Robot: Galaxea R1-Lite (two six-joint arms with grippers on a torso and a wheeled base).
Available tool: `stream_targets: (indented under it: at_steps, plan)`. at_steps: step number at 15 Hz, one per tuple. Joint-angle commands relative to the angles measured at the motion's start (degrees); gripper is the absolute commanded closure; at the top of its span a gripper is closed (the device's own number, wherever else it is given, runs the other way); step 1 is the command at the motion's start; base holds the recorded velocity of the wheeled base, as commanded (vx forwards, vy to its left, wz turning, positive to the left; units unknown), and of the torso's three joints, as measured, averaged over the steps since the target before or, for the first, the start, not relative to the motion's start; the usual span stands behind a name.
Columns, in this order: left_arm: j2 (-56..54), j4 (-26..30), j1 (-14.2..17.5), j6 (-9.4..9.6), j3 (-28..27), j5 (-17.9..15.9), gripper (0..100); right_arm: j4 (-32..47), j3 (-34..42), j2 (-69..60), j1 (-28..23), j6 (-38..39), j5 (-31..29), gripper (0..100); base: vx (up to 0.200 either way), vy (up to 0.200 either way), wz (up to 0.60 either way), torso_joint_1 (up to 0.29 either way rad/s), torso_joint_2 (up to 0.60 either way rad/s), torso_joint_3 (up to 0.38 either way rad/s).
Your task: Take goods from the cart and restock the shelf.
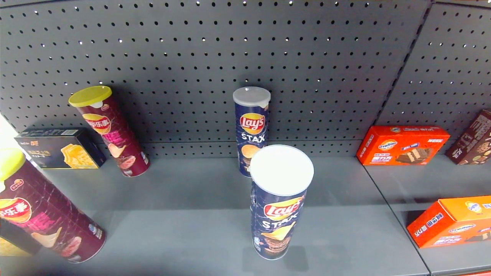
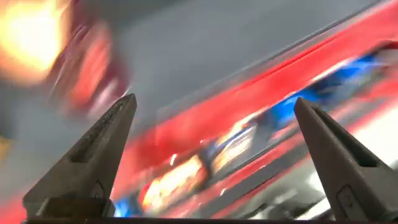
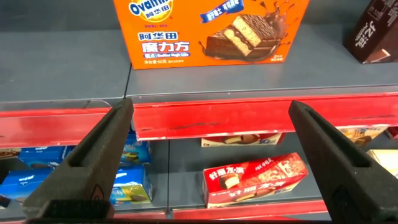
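Two blue chip cans stand upright mid-shelf, one near the front [image 1: 280, 203] and one against the pegboard behind it [image 1: 251, 130]. Two maroon cans with yellow lids stand to the left, one at the back [image 1: 111, 130] and one at the front [image 1: 42, 214]. My right gripper [image 3: 210, 106] is open and holds nothing. It hangs in front of the shelf's red edge strip [image 3: 249, 115], below an orange chocolate-wafer box [image 3: 211, 31]. My left gripper [image 2: 214, 102] is open too, over a blurred red shelf edge [image 2: 249, 112].
A black biscuit box [image 1: 61, 149] lies at the back left. Orange boxes [image 1: 402, 145] [image 1: 452, 220] and a brown box [image 1: 473, 138] fill the right bay. On the lower shelf sit a red-and-white box [image 3: 255, 180] and blue boxes [image 3: 130, 180].
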Motion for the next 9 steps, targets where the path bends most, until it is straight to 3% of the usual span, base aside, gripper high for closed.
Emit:
stream_targets:
  at_steps: [1, 2, 3, 7, 9]
  plan:
    - [-14.71, 6.40, 13.71, -1.04, 0.82, -0.11, 0, 0.00, 0.01, -0.02, 0.00, -0.01, -0.02, 0, 0.000, 0.000, 0.00, 0.000, 0.00, 0.000]
    - [-17.87, 6.84, 17.58, -1.48, 0.82, 0.07, 0, 0.00, 0.01, -0.02, 0.00, -0.01, -0.02, 0, 0.000, 0.000, 0.00, 0.000, 0.00, 0.000]
    - [-19.90, 6.93, 17.14, -2.88, 0.82, -0.02, 0, 0.00, 0.01, -0.02, 0.00, -0.01, -0.02, 0, 0.000, 0.000, 0.00, 0.000, 0.00, 0.000]
    - [-19.90, 6.93, 17.05, -3.15, 0.82, -0.20, 0, 0.00, 0.01, -0.02, 0.00, -0.01, -0.02, 0, 0.000, 0.000, 0.00, 0.000, 0.00, 0.000]
    - [-19.90, 7.01, 17.05, -4.55, 0.82, -0.20, 0, 0.00, 0.01, -0.02, 0.00, -0.01, -0.02, 0, 0.000, 0.000, 0.00, 0.000, 0.00, 0.000]
